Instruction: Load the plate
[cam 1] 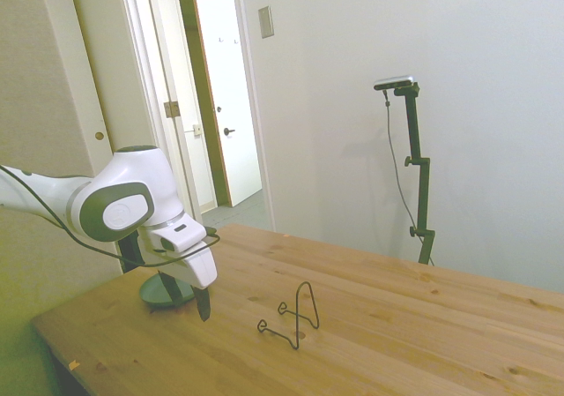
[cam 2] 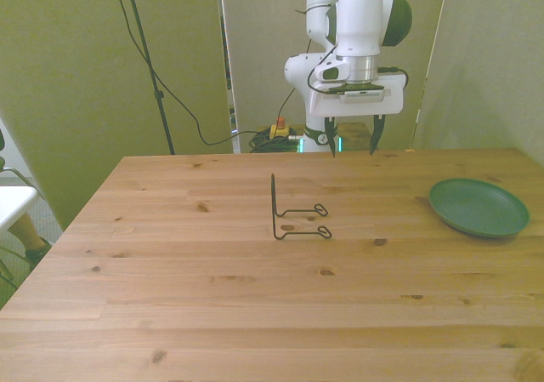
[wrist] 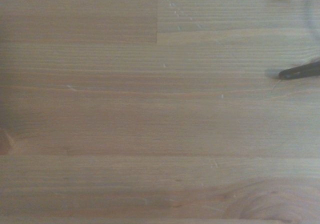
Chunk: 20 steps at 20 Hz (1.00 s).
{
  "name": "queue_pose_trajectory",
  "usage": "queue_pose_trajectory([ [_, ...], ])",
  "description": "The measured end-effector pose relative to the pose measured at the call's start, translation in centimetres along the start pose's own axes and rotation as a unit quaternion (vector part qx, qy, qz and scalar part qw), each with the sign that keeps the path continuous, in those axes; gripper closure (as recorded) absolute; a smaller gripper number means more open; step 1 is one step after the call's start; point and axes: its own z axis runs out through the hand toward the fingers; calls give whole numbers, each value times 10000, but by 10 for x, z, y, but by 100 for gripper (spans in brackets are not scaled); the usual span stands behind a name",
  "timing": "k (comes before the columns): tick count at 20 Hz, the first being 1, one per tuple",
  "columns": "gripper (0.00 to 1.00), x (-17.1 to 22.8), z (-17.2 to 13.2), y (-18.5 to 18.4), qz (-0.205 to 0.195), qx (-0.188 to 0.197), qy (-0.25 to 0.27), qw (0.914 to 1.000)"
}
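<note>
Tabletop (cam 2: 255, 314), nearest item: bare pine boards, running unbroken to the front edge.

Wire stand (cam 2: 293, 212), next back: thin black wire, an upright loop with two short feet pointing toward the front view's right, sitting near the table's middle. In the side view the same wire stand (cam 1: 293, 318) is showing as a tilted triangle with its feet toward the arm. The wrist view is catching only the tips of those feet (wrist: 299, 71) over plain wood.

Plate (cam 2: 478, 207), about level with the stand: small, round, grey-green, lying flat close to the table's edge at the front view's right, well apart from the stand. In the side view the plate (cam 1: 157, 295) is sitting partly behind the arm.

Gripper (cam 2: 351, 137), farthest back: hanging above the table's far edge, between stand and plate in line, fingers pointing down, spread wide and carrying nothing.

Step in hand, as judged: reaching for the plate, so that it can go into the stand. Doing it well likely means travelling toward the front view's right, coming down over the rim with the fingers straddling it, pinching the rim firmly, and lifting clear before tilting the plate upright for the wire loop.
</note>
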Motion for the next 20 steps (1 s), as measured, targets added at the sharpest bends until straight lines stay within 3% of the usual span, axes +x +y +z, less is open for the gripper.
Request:
queue_pose_trajectory([
  [3, 0, 0, 0, -4, -83, 24, 16, 10000],
  [10, 0, -17, 2, -72, -347, 347, -335, 9982],
  [15, 0, -20, 27, -107, -382, 723, -722, 9940],
  [20, 0, -18, 60, -115, -525, 1000, -1055, 9880],
])
